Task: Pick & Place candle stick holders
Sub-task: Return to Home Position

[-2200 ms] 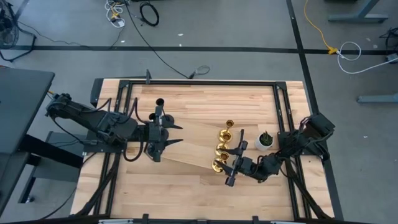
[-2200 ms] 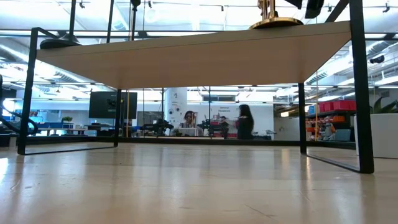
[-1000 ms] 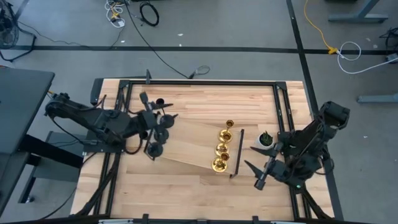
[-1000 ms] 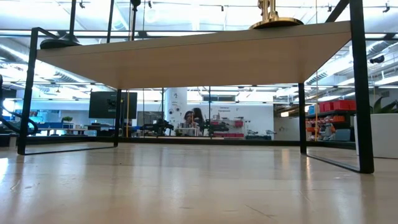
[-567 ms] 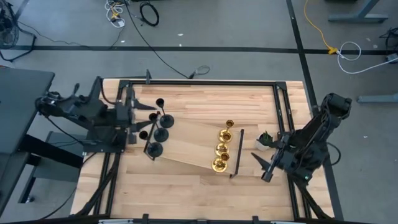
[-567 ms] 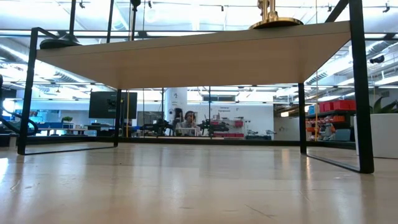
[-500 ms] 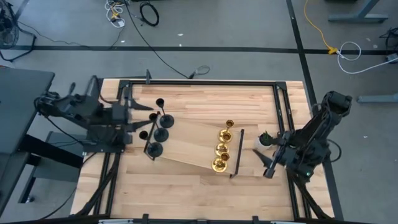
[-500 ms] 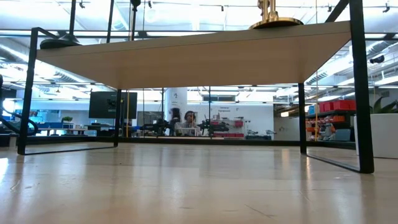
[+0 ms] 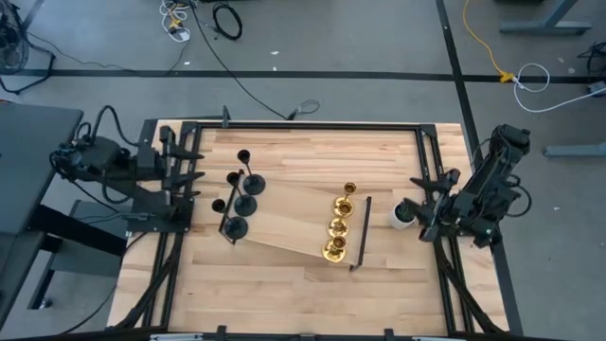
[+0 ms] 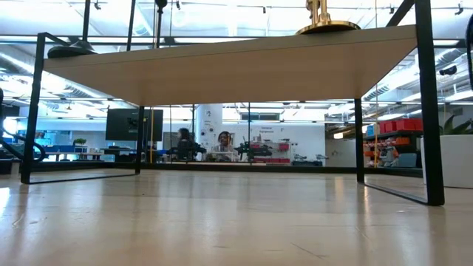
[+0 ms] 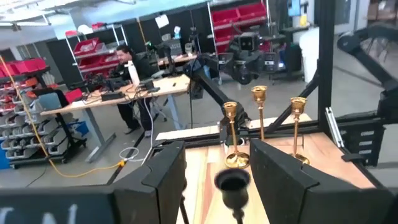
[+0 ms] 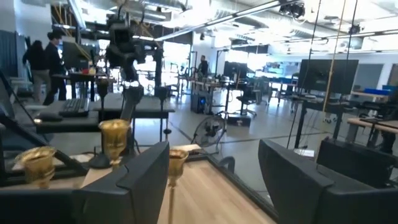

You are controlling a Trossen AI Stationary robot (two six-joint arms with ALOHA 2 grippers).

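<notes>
Candle stick holders point(image 9: 338, 225) are out of both claws. The right gripper point(image 9: 428, 206) has its fingers spread with nothing between them, and so does the left gripper point(image 9: 187, 167). Both wrist views show an open gap, though in the left one a black cup farther off happens to line up with it. What changed: a couple of seconds back the right gripper was right up against the gold row and the left one was in among the black ones. Since then both arms have pulled off the shelf point(image 9: 284, 223) and folded back. The right one is at the right edge of the table point(image 9: 284, 294), just beside the small plant pot point(image 9: 404, 214). The left one is at the left edge, well apart from the nearest black stick. Outward from there, three gold holders point(image 9: 341, 205) stand upright in a line along the shelf's right end, beside its black bar handle point(image 9: 363, 232). The black holders point(image 9: 245, 203) cluster at the left end — three of them. Neither group has shifted over the last second while the arms backed away. The low view agrees, with a gold base point(image 10: 325, 27) and a black base point(image 10: 70, 50) seated on the shelf top. My read: placing looks finished, the releases were clean, and this is the retreat to home — the only risk left is the right arm clipping the plant pot as it swings.
</notes>
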